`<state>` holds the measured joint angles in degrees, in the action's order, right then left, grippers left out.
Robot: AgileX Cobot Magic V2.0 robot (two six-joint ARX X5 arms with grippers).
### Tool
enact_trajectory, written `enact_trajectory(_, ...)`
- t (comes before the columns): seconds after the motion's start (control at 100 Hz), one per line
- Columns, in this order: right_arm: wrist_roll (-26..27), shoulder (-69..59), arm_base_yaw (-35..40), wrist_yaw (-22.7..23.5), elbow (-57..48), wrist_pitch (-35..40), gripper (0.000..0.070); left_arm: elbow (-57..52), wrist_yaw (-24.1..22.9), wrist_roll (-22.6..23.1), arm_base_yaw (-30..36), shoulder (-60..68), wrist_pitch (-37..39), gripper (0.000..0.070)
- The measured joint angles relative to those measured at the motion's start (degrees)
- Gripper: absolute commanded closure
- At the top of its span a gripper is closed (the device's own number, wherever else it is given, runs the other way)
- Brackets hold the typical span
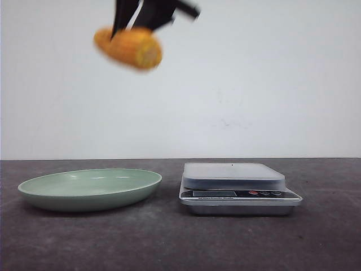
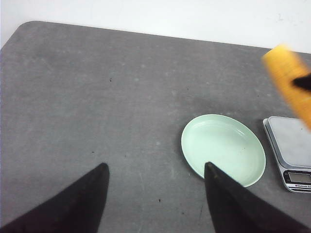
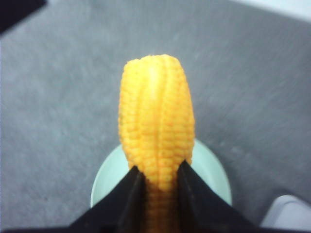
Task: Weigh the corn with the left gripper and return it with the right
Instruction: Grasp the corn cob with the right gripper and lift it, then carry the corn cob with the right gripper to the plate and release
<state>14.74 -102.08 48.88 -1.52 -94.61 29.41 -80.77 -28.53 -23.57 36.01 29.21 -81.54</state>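
Observation:
The corn, a stubby orange-yellow cob, hangs high in the air above the pale green plate. My right gripper is shut on it; in the right wrist view the two black fingers clamp the corn at its near end, with the plate directly below. The corn also shows blurred at the edge of the left wrist view. My left gripper is open and empty, high over bare table to the left of the plate. It is out of the front view.
A small digital kitchen scale with an empty silver platform stands right of the plate, also in the left wrist view. The table is dark grey with a white wall behind.

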Motion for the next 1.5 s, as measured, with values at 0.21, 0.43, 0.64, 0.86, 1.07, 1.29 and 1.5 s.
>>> enact_trajectory(0.21, 2.0, -9.2, 0.3, 1.5, 0.0, -2.2, 0.0700, 0.0, 0.0, 0.0, 0.0, 0.0, 0.0, 0.0353)
enact_trajectory(0.43, 3.7, -14.4, 0.2, 1.6, 0.0, -3.6, 0.0700, 0.0, 0.0, 0.0, 0.0, 0.0, 0.0, 0.0353)
enact_trajectory(0.64, 4.0, -15.3, 0.2, 2.0, 0.0, -5.1, 0.0700, 0.0, 0.0, 0.0, 0.0, 0.0, 0.0, 0.0353)
enact_trajectory(0.86, 4.6, -16.3, 0.2, 2.0, -0.1, -4.2, 0.0700, 0.1, 0.0, 0.0, 0.0, 0.0, 0.0, 0.0353)
enact_trajectory(1.07, 4.9, -16.9, 0.2, 2.0, -0.1, -3.4, 0.0700, 0.1, 0.0, 0.0, 0.0, 0.0, 0.0, 0.0352)
enact_trajectory(1.29, 4.9, -16.9, 0.2, 2.0, -0.1, -3.5, 0.0299, 0.1, 0.0, 0.0, 0.0, 0.0, 0.0, 0.0352)
enact_trajectory(1.5, 5.0, -16.9, 0.2, 1.9, -0.1, -3.7, 0.0234, 0.1, 0.0, 0.0, 0.0, 0.0, 0.0, 0.0352)
